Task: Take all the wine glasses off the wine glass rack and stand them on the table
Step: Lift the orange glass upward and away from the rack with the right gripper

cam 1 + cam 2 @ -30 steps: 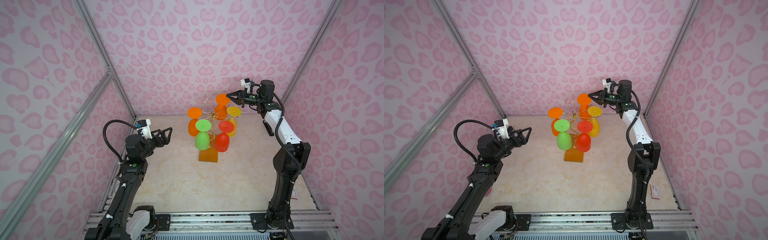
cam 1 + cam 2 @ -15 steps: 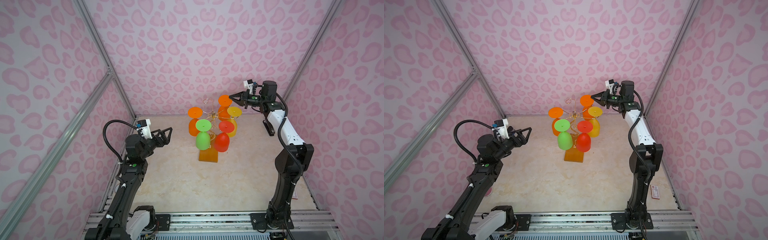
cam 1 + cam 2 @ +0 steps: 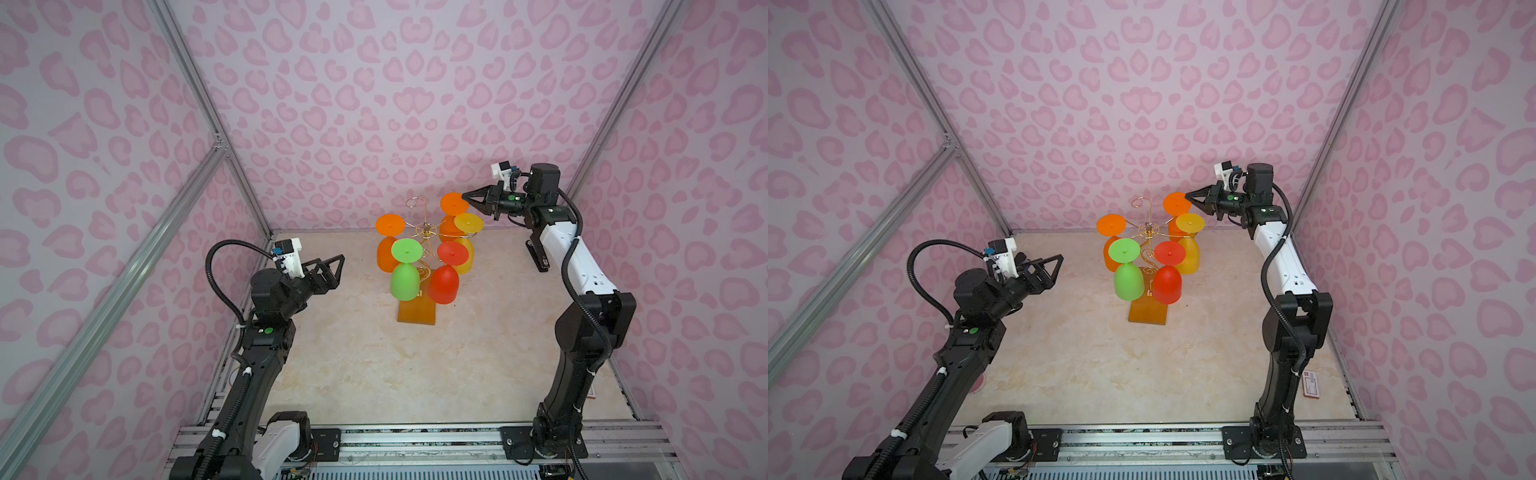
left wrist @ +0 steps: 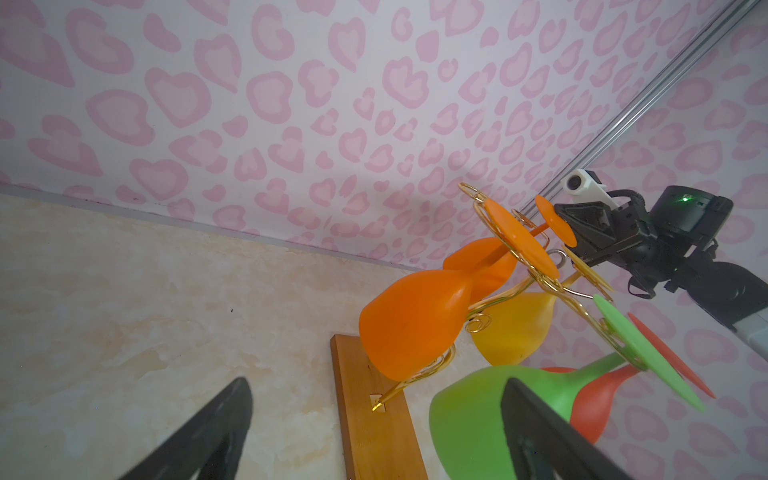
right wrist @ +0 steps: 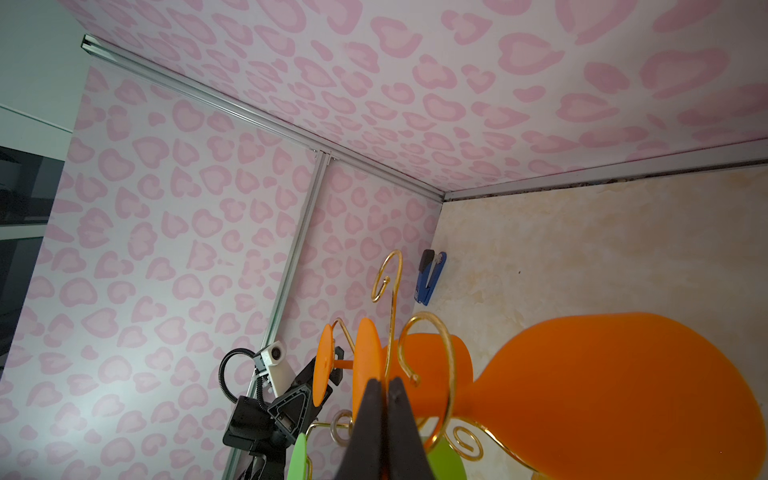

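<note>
The wine glass rack (image 3: 426, 227) (image 3: 1147, 227) is gold wire on a wooden base (image 3: 417, 311) (image 4: 374, 428), mid-floor toward the back wall. Several coloured glasses hang upside down from it. My right gripper (image 3: 465, 194) (image 3: 1188, 194) (image 5: 386, 384) is shut on the foot rim of the back orange wine glass (image 3: 453, 203) (image 3: 1176, 203) (image 5: 602, 395) (image 4: 555, 220), which still hangs in its wire arm. My left gripper (image 3: 334, 270) (image 3: 1057, 266) (image 4: 376, 384) is open and holds nothing, left of the rack, facing the green glass (image 3: 404, 280) (image 4: 469, 419).
On the rack also hang a second orange glass (image 3: 388, 257), a red glass (image 3: 444, 284) and a yellow glass (image 3: 467, 249). A blue stapler (image 5: 430, 276) lies by a floor corner. A small dark object (image 3: 538, 255) lies beside the right arm. A red-and-white card (image 3: 1311, 384) lies front right.
My right gripper has drawn a little to the right, away from the rack's stem, and the back orange glass's foot has shifted with it. The left arm has not moved.
</note>
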Tool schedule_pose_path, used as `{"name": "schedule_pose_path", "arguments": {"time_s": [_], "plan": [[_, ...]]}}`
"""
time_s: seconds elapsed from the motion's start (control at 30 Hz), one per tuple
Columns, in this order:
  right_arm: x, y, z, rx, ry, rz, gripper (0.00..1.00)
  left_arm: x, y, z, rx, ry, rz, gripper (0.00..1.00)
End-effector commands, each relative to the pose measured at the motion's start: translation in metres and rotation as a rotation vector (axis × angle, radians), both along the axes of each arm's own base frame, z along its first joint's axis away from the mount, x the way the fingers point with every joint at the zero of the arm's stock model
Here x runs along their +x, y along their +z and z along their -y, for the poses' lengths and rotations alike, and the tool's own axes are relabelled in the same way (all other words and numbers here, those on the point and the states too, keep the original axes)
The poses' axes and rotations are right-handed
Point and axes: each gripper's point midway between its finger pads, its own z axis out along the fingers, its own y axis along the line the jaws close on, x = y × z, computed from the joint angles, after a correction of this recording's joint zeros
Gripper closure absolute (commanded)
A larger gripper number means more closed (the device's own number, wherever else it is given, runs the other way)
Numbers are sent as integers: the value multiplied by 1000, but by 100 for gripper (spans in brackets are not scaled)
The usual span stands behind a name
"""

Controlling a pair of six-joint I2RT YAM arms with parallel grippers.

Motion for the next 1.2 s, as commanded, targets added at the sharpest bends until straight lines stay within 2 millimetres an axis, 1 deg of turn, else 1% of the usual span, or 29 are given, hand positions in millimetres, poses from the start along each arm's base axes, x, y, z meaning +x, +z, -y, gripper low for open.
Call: {"name": "schedule_pose_path", "arguments": {"time_s": [0.0, 0.27, 0.53, 0.7, 1.03, 1.17], "plan": [[-4, 4, -7, -1, 24, 28, 100, -1, 4, 0, 9, -2, 26, 5], [-3, 10, -17, 5, 40, 36, 100, -1, 4, 0, 9, -2, 26, 5], [7, 20, -35, 26, 63, 45, 100, -2, 6, 0, 15, 0, 31, 5], [15, 25, -41, 44, 66, 50, 100, -2, 6, 0, 15, -2, 30, 5], [34, 30, -40, 71, 43, 53, 100, -1, 7, 0, 14, -3, 30, 5], [46, 28, -33, 89, 20, 49, 100, -1, 8, 0, 16, -2, 33, 5]]}}
